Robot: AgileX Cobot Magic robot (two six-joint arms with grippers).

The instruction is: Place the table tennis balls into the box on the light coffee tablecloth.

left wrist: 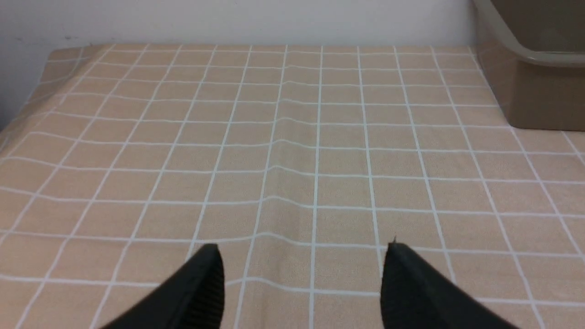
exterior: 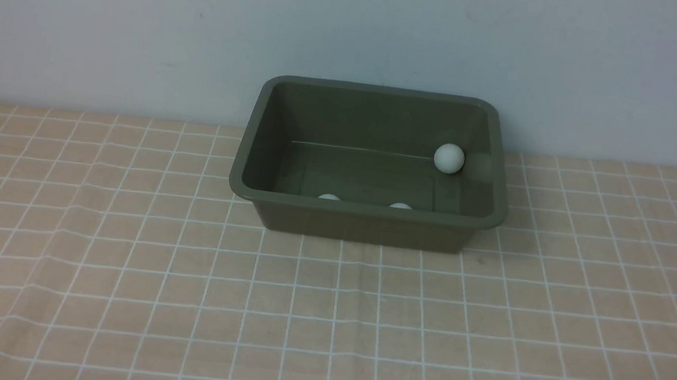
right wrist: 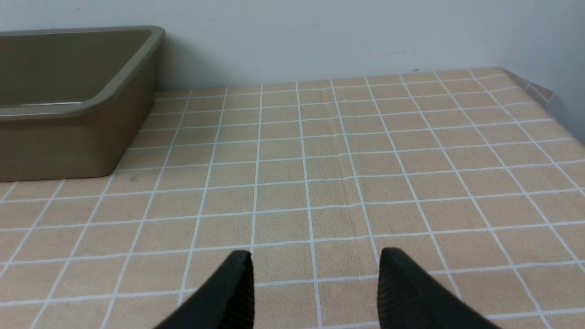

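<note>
Both grippers, left gripper (left wrist: 301, 283) and right gripper (right wrist: 315, 288), are hanging open, empty, over the light coffee tablecloth (exterior: 323, 317); the box (exterior: 367, 219) is lying lengthwise left-right, holding three table tennis balls (exterior: 449, 158)

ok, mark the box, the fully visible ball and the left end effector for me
box (exterior: 366, 227): front view, near outer wall.
fully visible ball (exterior: 449, 158): front view, centre of the sphere.
left end effector (left wrist: 301, 278): left wrist view, midway between its open fingertips.
</note>
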